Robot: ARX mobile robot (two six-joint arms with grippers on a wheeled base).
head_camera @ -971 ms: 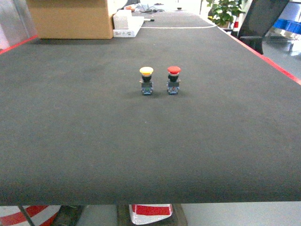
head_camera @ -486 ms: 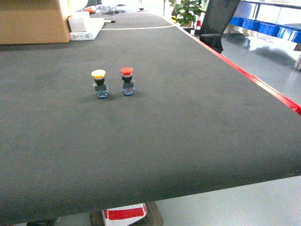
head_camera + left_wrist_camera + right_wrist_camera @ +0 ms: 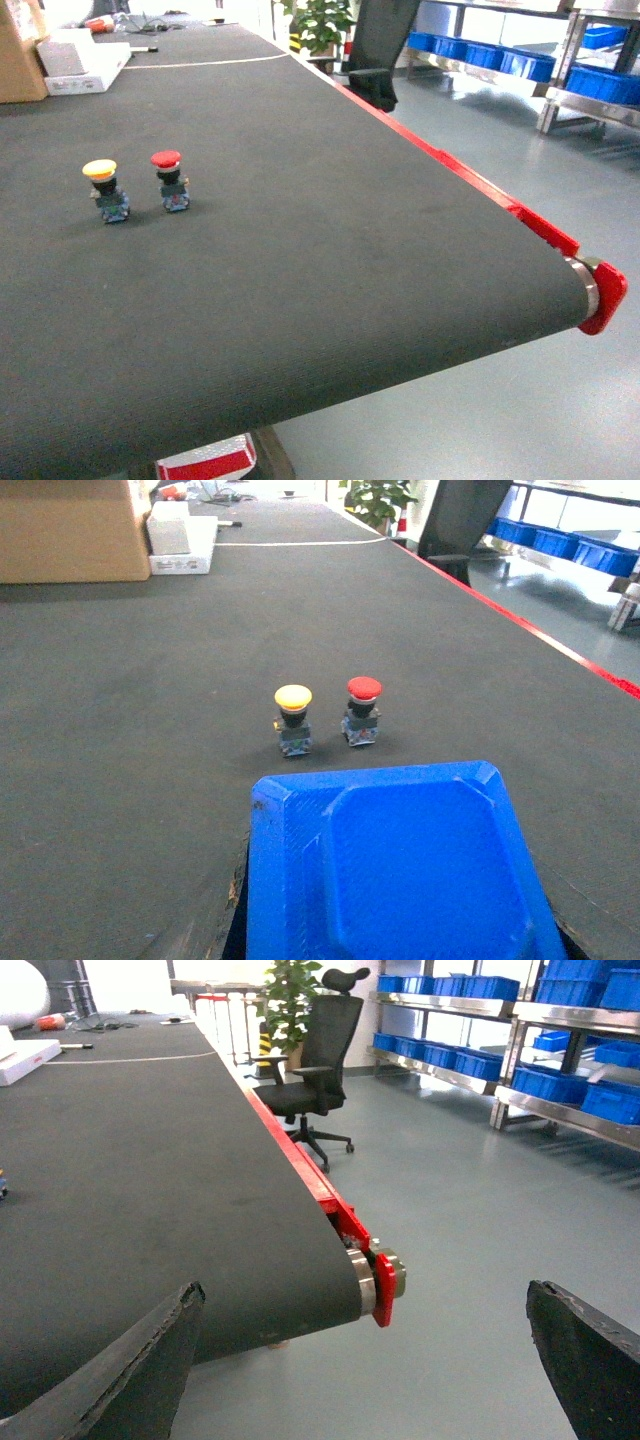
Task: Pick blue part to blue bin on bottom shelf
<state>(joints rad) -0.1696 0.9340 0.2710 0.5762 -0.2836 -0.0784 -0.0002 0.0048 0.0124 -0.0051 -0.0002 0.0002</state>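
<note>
A big blue part (image 3: 400, 860) fills the bottom of the left wrist view, above the black belt. My left gripper (image 3: 400, 930) is shut on it; only dark finger edges show at its sides. In the right wrist view my right gripper (image 3: 360, 1360) is open and holds nothing, past the belt's end and over the grey floor. Several blue bins (image 3: 545, 1082) stand on steel racks at the far right, some on a low shelf (image 3: 440, 1072). I cannot tell which bin is the task's. No gripper shows in the head view.
A yellow push button (image 3: 293, 718) and a red one (image 3: 362, 710) stand on the conveyor belt (image 3: 300, 230). The belt ends at a roller with a red cap (image 3: 605, 295). An office chair (image 3: 315, 1070) and a plant (image 3: 290, 995) stand beside it. A cardboard box (image 3: 65, 530) sits far back.
The head view has swung to the right. The two buttons slid from centre to the left of the view. The belt's end, the floor and the blue-bin racks came into sight.
</note>
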